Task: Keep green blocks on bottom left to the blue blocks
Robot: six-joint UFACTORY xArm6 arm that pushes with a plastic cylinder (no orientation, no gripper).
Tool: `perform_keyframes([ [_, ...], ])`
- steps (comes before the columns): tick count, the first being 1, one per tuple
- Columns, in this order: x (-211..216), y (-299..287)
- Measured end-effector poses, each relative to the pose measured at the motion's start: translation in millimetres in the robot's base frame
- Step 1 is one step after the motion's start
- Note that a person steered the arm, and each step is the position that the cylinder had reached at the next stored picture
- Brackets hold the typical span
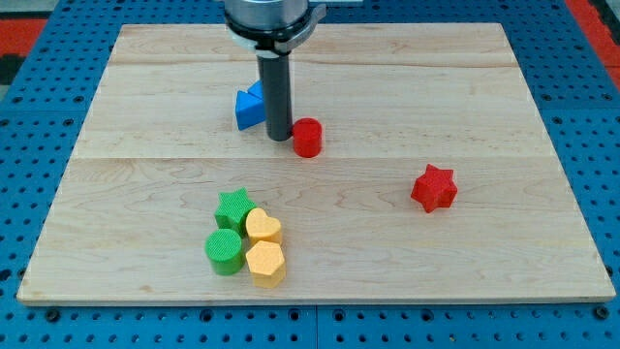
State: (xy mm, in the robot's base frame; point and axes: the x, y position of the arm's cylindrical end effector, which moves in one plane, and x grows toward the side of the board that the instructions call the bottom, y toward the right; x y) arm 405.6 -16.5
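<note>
A green star block (233, 207) and a green cylinder (225, 252) sit near the board's bottom, left of centre. A blue block (249, 107) lies up near the centre top, partly hidden behind my rod; its shape is unclear, perhaps a triangle and another piece. My tip (279, 136) rests on the board just right of the blue block and left of a red cylinder (307, 138), almost touching it. The green blocks lie well below the blue one.
A yellow heart block (263, 228) and a yellow hexagon block (265, 263) press against the green blocks' right side. A red star block (433, 188) lies at the right. The wooden board (484, 87) sits on a blue pegboard.
</note>
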Motion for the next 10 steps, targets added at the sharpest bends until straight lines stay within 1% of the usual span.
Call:
perform_keyframes([
  [1,22,109],
  [2,42,90],
  [3,46,52],
  [4,128,67],
  [5,212,56],
  [8,213,2],
  [9,213,-35],
  [10,213,-46],
])
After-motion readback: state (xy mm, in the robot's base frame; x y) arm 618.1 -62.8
